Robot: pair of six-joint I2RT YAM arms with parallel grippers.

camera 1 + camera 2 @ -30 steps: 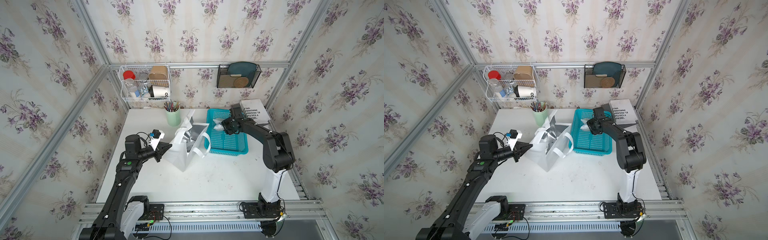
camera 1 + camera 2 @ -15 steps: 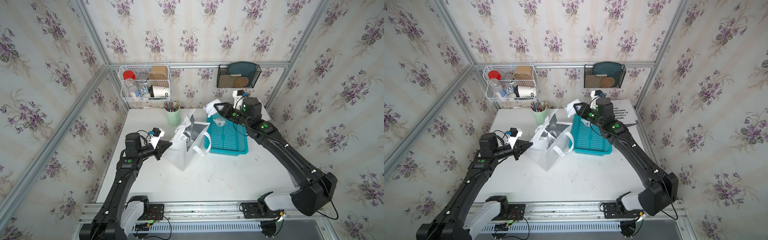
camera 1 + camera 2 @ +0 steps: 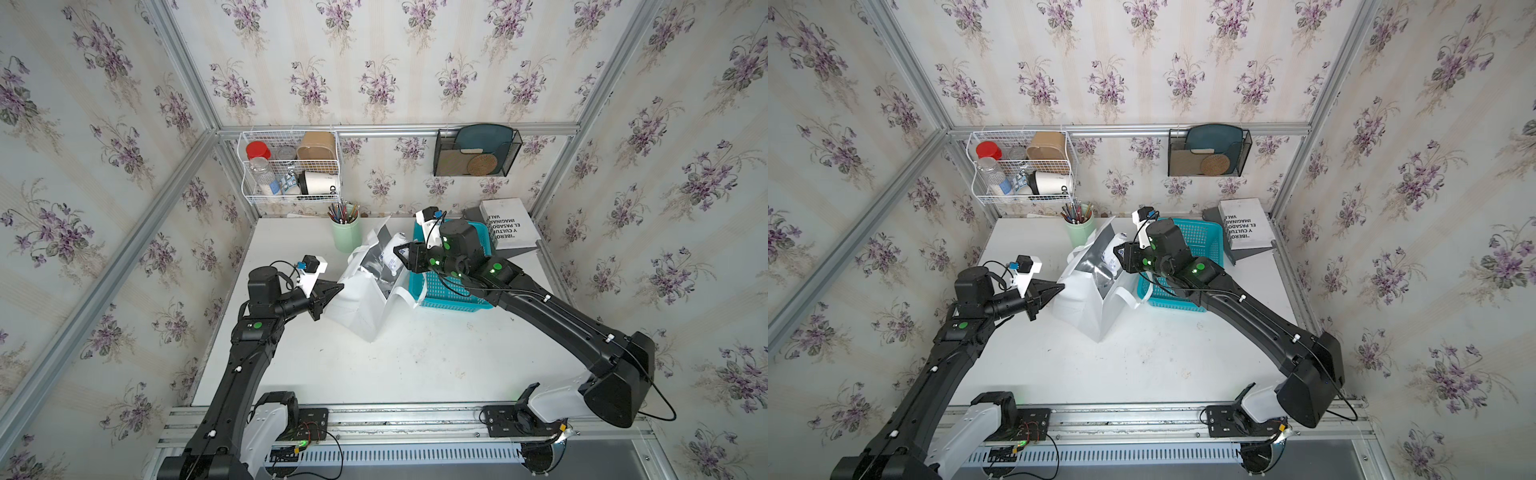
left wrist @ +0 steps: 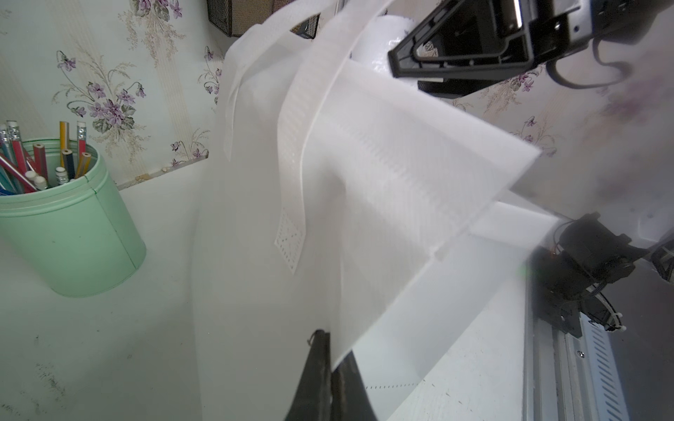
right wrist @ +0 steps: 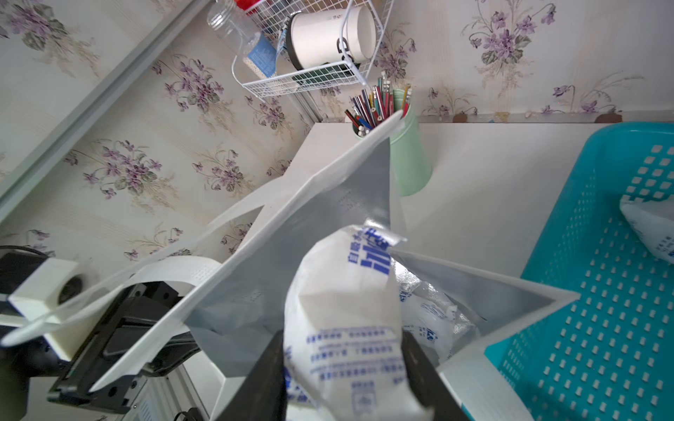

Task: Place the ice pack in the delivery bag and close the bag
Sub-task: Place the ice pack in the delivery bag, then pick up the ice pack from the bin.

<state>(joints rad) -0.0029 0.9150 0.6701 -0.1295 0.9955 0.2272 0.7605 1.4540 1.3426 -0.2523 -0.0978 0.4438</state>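
Over the bag point(image 3: 358, 308), just left of the basket point(image 3: 451, 304): ice pack point(image 5: 343, 320) clamped between the right gripper point(image 3: 402, 258) fingers, swung across from down in the basket a second ago. Left gripper point(image 3: 337, 286) unmoved, pinched shut on the bag's left rim. Probably only lowering and release left.

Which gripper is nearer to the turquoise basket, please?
Right. The right gripper holds the ice pack beside the basket; the left gripper pinches the left wall of the delivery bag.
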